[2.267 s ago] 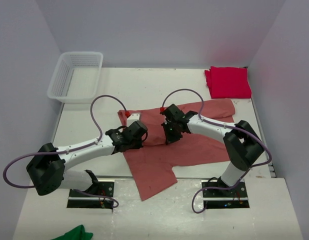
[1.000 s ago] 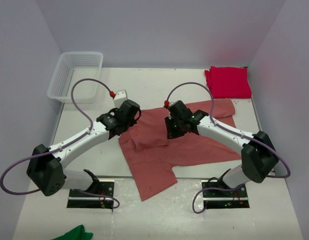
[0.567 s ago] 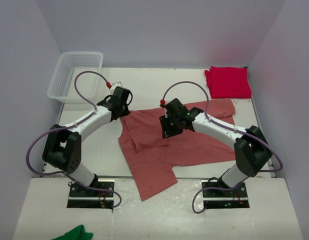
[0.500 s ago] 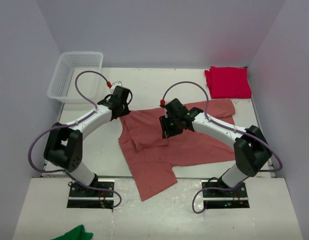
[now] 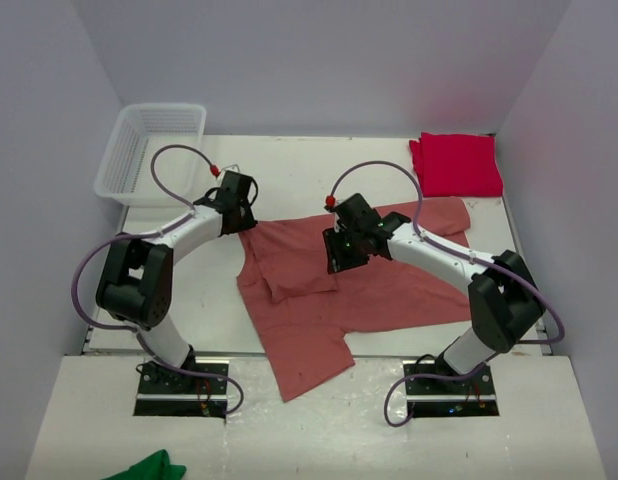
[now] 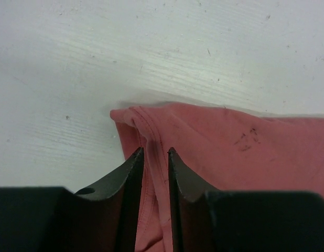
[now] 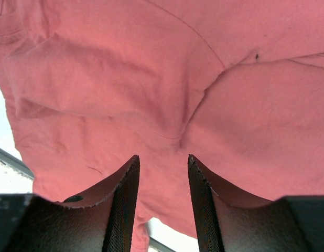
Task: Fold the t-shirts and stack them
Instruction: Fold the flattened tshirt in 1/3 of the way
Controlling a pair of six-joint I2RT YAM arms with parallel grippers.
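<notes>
White table [image 5: 309, 170] carries salmon t-shirt [image 5: 389, 290], crimson t-shirt [image 5: 457, 165] and basket [image 5: 124, 160].

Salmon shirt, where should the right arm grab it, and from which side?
Probably the far right corner, from straight above. The shirt lies flat, so only a free edge lets jaws pinch it, and that corner mirrors the one the left gripper hovers over.

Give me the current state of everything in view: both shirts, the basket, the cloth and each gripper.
Salmon shirt: spread flat on the table, wrinkled, a flap doubled over on its left part.
Crimson shirt: folded, lying at the far right corner.
Basket: upright at the far left corner.
Green cloth: bunched at the near edge.
Left gripper: part open, just above the salmon shirt's far left corner.
Right gripper: open over the salmon shirt.
</notes>
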